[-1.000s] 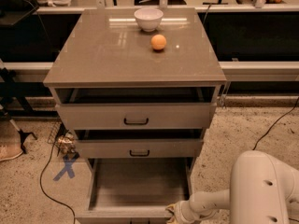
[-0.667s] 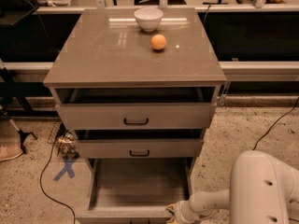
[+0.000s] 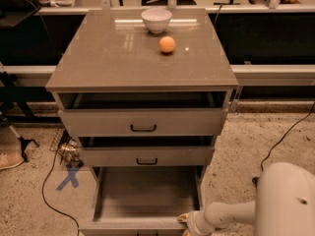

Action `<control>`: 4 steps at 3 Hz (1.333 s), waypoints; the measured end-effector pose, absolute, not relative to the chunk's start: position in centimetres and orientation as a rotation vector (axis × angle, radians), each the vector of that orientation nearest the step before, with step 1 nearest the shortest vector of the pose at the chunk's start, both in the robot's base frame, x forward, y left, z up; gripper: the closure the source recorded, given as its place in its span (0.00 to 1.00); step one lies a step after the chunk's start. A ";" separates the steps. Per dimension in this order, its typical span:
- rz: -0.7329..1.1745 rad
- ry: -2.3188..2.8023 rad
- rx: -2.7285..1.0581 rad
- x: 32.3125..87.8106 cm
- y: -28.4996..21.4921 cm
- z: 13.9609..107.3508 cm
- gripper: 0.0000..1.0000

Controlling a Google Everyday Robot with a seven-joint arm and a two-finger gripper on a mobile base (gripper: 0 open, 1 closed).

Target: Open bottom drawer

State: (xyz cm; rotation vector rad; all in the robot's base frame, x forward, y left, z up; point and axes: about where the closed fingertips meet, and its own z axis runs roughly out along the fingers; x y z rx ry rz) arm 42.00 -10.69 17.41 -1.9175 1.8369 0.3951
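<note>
The bottom drawer (image 3: 147, 195) of the grey-taupe cabinet is pulled far out, and its grey inside shows bare. Its front edge runs along the bottom of the camera view; the top of its handle just shows. My gripper (image 3: 186, 223) is at the drawer's front right corner, at the end of my white arm (image 3: 231, 214). It sits at the picture's lower edge, mostly cut off.
The top drawer (image 3: 143, 122) and middle drawer (image 3: 146, 156) stand slightly open, each with a black handle. A white bowl (image 3: 156, 19) and an orange ball (image 3: 167, 44) sit on the cabinet top. A black cable (image 3: 49, 181) and blue tape cross (image 3: 69, 177) lie on the floor at left.
</note>
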 end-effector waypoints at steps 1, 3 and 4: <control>0.344 1.742 -1.889 42.4 -11.8 21.5 0.00; 0.204 1.606 -1.711 44.6 -19.0 31.2 0.00; 0.105 1.592 -1.644 45.7 -22.4 36.7 0.00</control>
